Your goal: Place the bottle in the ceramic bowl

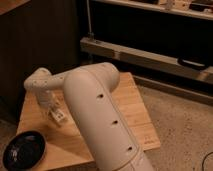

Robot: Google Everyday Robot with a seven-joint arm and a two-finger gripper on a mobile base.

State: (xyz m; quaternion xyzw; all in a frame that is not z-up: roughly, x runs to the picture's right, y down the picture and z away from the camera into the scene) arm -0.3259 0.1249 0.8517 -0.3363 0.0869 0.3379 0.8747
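The small white bottle point(59, 117) lies near the tip of my gripper point(53, 112), on the left part of the wooden table point(127, 107). The gripper points down from the white wrist and is partly open. The black ceramic bowl point(23, 150) rests on the table's front left corner, below and to the left of the gripper. It looks empty. My thick white arm point(97, 115) crosses the middle of the view and hides much of the tabletop.
Behind the table runs a dark cabinet with a low metal rail point(145, 57). Speckled floor point(180, 125) lies to the right of the table. The bowl sits close to the table's front left edge.
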